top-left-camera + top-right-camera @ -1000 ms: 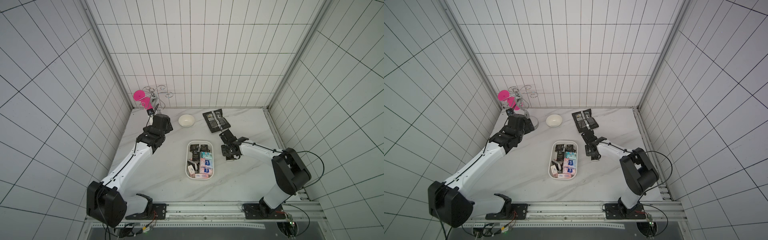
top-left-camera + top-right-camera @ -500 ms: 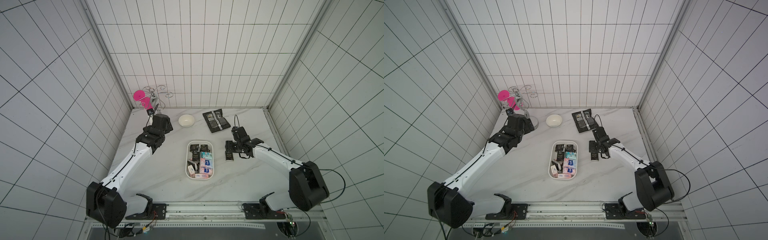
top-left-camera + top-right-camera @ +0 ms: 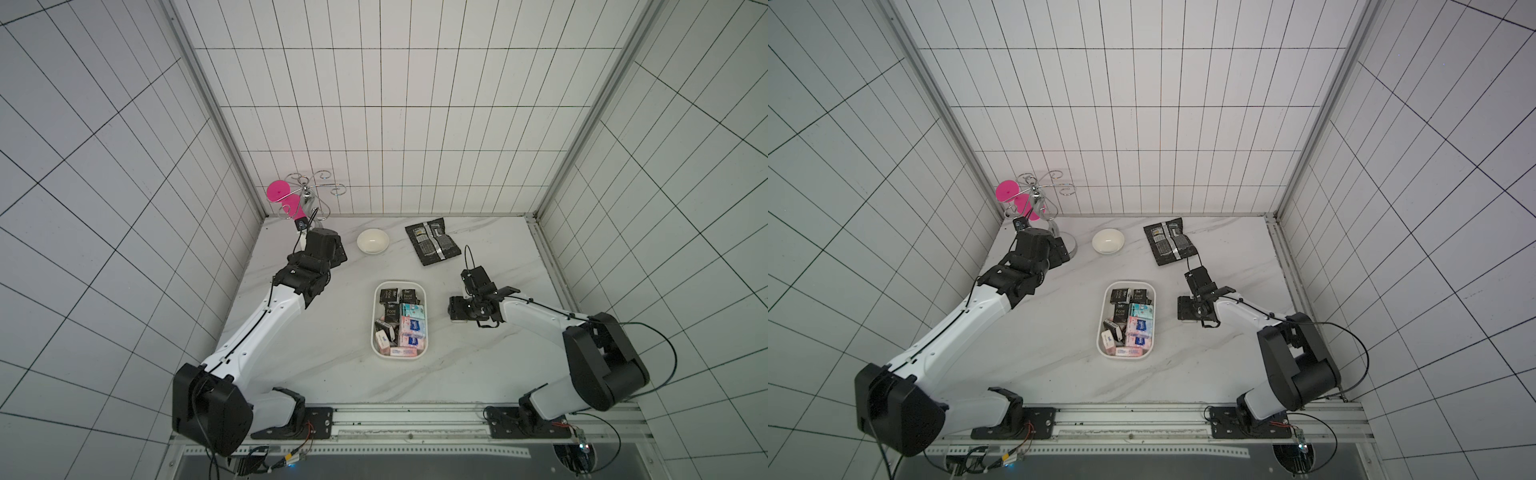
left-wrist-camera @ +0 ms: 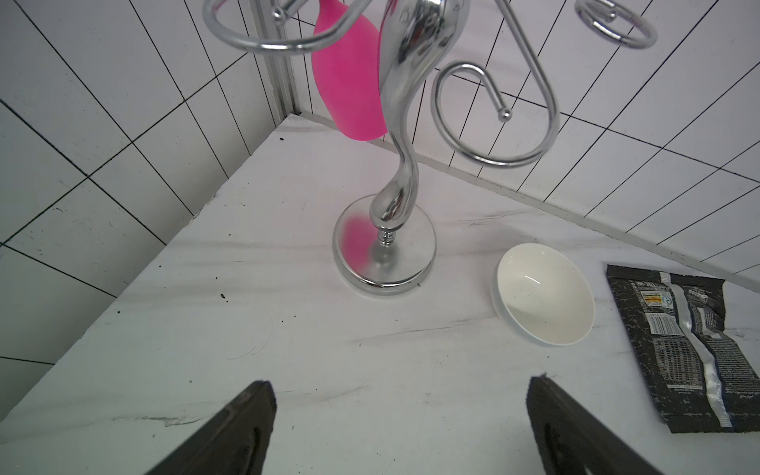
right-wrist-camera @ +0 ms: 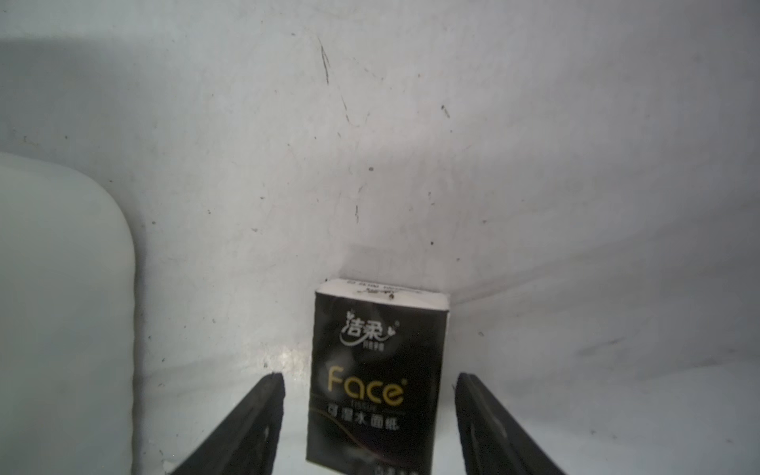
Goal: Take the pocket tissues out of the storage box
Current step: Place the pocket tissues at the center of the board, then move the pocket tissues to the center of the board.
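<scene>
Right arm (image 3: pixel 536 320) swung outward, right fingers (image 5: pixel 263 395) spread wide astride black "Face" pocket-tissue packet (image 5: pixel 376 382) on white marble bench (image 3: pixel 332 332), beside shallow white plastic storage box (image 3: pixel 401 358), left fingers (image 4: pixel 246 411) wide, empty.

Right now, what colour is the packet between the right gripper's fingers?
Black packet, gold Face lettering, white end; clearest in the right wrist view.

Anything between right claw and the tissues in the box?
Yes: the box's white side wall separates the right claw from the pocket tissues in the storage box. One black packet lies between its open jaws, outside the box.
</scene>
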